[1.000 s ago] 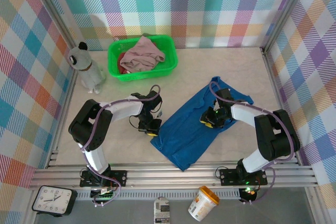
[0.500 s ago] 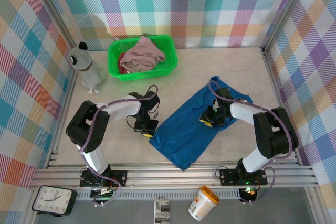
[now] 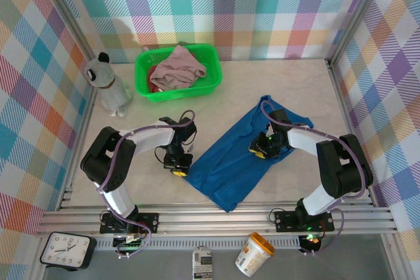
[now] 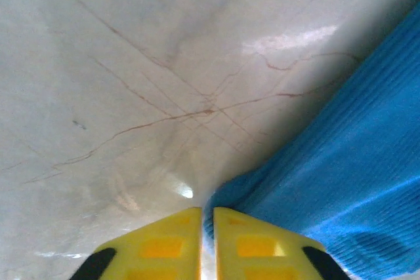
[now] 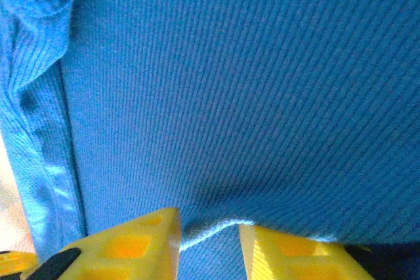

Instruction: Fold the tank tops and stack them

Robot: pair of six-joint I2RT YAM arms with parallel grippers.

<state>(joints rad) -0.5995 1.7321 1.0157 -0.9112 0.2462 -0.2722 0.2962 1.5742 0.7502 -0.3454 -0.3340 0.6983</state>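
Now, left gripper [image 3: 178, 172], right gripper [image 3: 260, 153] at blue tank top [image 3: 230, 165], two tops [image 3: 176, 69] in basket [image 3: 180, 92]

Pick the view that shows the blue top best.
Top external: the whole blue top lies spread out. The left wrist view catches one corner of it; the right wrist view, ribbed cloth and a hem up close.

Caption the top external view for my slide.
Left end effector and right end effector are at the spread blue tank top; pink tank top lies in the green basket.
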